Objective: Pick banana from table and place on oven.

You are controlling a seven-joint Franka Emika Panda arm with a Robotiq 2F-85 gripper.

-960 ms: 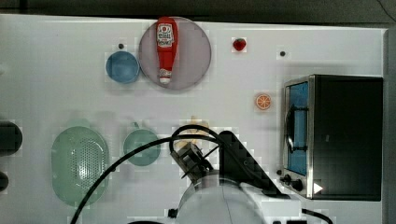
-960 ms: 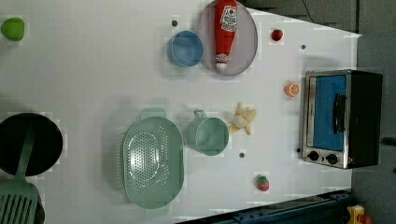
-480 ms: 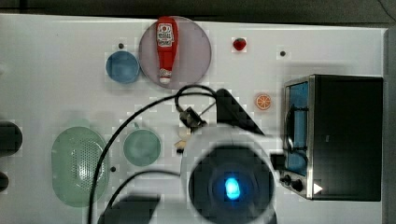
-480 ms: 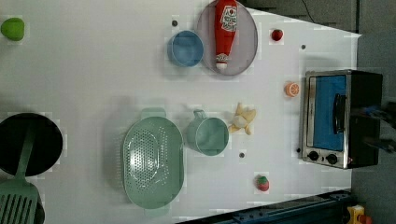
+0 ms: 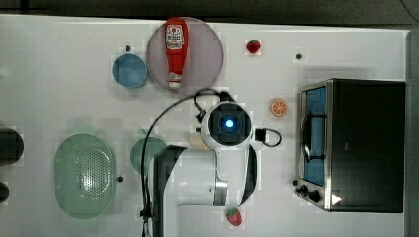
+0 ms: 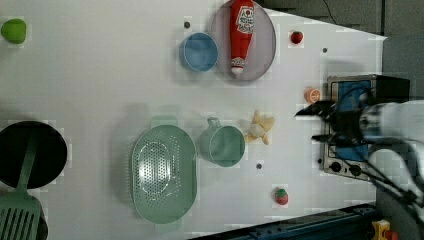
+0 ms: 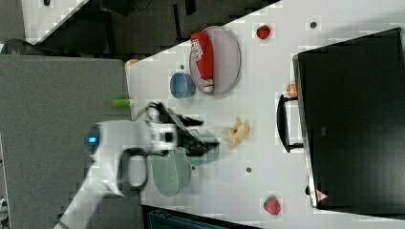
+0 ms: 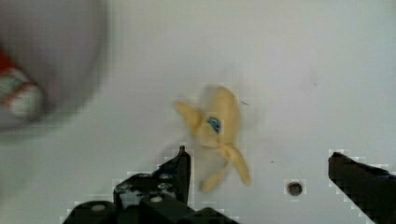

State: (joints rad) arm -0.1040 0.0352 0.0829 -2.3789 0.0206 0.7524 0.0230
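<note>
Above the table (image 8: 327, 56), the gripper (image 8: 259, 170) is hanging with its fingers (image 8: 180, 168) spread wide apart and gripping nothing; in the wrist view the banana (image 8: 217, 135) is lying flat on the white surface just past the fingertips, its peel splayed in strips, one finger standing close beside it without touching; a small dark dot (image 8: 294, 188) is sitting on the table near the banana.

In the left view the banana (image 6: 260, 128) is resting just to the right of the green cup (image 6: 223, 144), apart from it, and the gripper (image 6: 320, 122) is showing at the left view's right in front of the oven (image 6: 350, 97); in the right view the gripper (image 7: 203, 133) is pointing toward the banana (image 7: 237, 130), which is lying between the cup (image 7: 203, 152) and the oven (image 7: 353, 119).

In the top view the arm (image 5: 207, 168) is covering most of the banana, a pale sliver (image 5: 197, 143) peeking out at its edge beside the cup (image 5: 146, 153); the oven (image 5: 356, 145) is standing at the top view's right, door shut, with an orange slice (image 5: 278, 107) near its front; a ketchup bottle (image 5: 175, 49) is lying on a plate (image 5: 207, 59) next to a blue bowl (image 5: 129, 70); a green colander (image 5: 85, 176) is sitting left of the cup; one strawberry (image 5: 253, 46) is lying beyond the plate and another (image 5: 234, 216) near the arm's base.
</note>
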